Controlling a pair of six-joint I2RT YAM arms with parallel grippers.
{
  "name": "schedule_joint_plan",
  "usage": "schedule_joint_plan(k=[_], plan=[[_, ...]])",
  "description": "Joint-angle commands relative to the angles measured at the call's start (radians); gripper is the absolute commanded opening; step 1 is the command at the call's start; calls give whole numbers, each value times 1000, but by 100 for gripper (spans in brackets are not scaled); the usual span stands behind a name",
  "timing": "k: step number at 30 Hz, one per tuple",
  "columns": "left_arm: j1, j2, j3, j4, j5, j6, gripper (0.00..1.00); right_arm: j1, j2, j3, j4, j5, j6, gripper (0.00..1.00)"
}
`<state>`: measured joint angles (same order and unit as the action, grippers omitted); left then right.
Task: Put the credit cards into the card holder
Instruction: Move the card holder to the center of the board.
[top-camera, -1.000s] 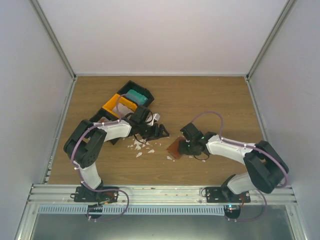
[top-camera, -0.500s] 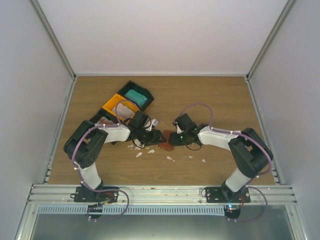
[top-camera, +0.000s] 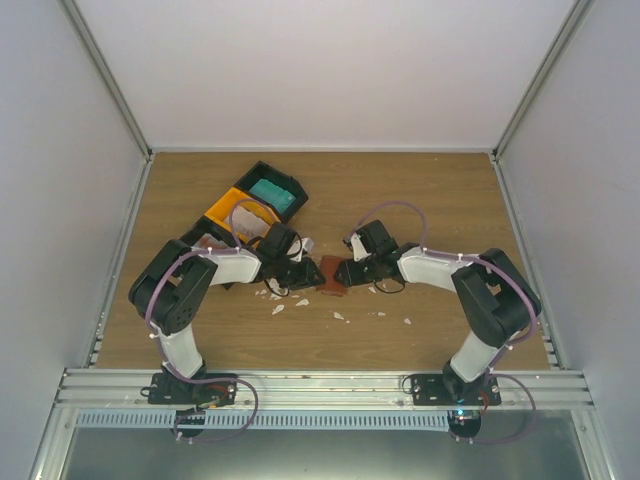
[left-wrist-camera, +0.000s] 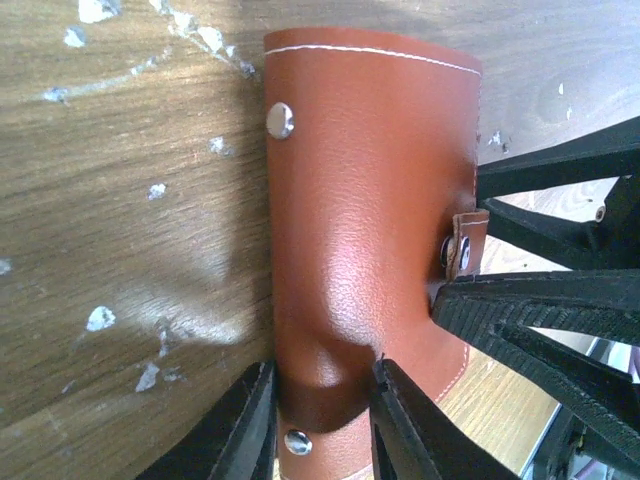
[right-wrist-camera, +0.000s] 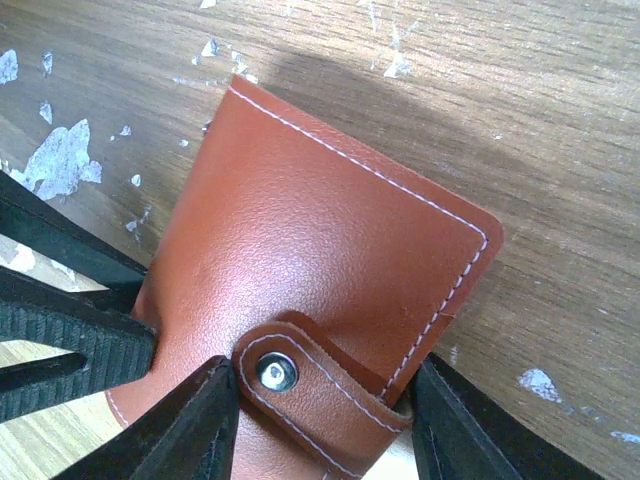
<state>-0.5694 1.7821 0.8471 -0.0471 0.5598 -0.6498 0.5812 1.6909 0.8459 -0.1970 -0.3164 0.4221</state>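
The card holder (top-camera: 330, 278), a brown leather-look wallet, is held between both grippers at the table's middle. My left gripper (left-wrist-camera: 322, 420) is shut on one end of the wallet (left-wrist-camera: 370, 200) and pinches it into a bulge. My right gripper (right-wrist-camera: 320, 420) is shut on the other end of the wallet (right-wrist-camera: 320, 230), around the strap with the snap (right-wrist-camera: 275, 372). In the top view the left gripper (top-camera: 312, 272) and right gripper (top-camera: 346, 272) face each other. A teal credit card (top-camera: 270, 192) lies in the tray's black bin. The other cards are not clearly visible.
The black-and-orange tray (top-camera: 240, 205) stands at the back left, just behind my left arm. White scraps (top-camera: 278, 308) lie on the wood in front of the grippers, with more scraps (top-camera: 407, 322) to the right. Grey walls enclose the table.
My right gripper has carried the wallet left and away from me, to the left gripper. The left gripper now grips the wallet's other end.
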Motion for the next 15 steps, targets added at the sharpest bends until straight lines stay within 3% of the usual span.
schedule_joint_plan(k=[1, 4, 8, 15], plan=[[0, 37, -16, 32, -42, 22, 24, -3, 16, 18, -6, 22, 8, 50], [2, 35, -20, 29, -54, 18, 19, 15, -1, 58, -105, 196, 69, 59], [2, 46, -28, 31, -65, 8, 18, 71, 2, 133, -241, 394, 138, 61], [3, 62, -53, 43, -84, -26, 17, 165, 76, 239, -367, 515, 193, 61]])
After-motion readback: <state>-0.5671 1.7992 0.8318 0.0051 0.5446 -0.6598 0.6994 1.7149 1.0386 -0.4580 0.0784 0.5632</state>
